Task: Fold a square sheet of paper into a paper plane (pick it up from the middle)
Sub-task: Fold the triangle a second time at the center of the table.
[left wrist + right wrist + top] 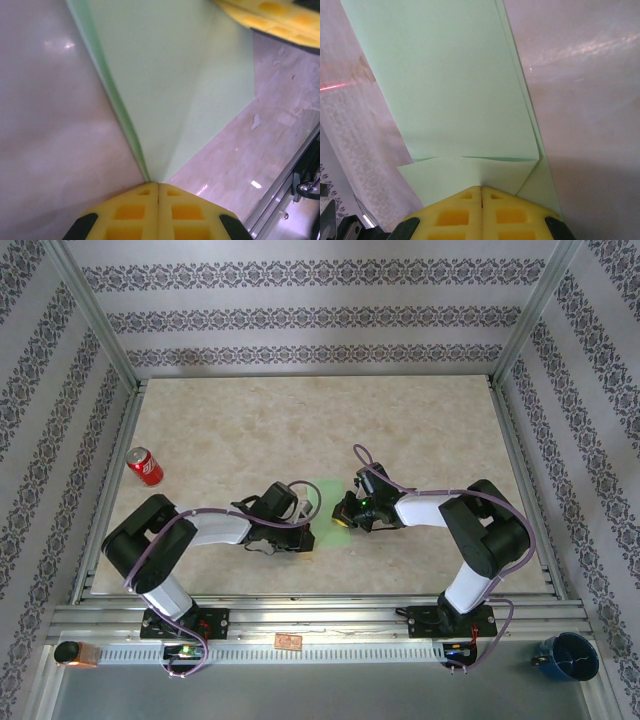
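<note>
Left gripper (158, 186), right gripper (481, 189): clamped on the square sheet of paper (450, 85).
Opposed pinches likely tension the fold.

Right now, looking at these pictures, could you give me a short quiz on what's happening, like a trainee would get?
1. True or false: the red can rests on the green paper.
2. What are the left hand and the right hand both pinching? A the green paper; B the red can; C nothing.
3. In one word: is the paper flat or folded?
Key: 1 false, they lie well apart; 2 A; 3 folded.
</note>
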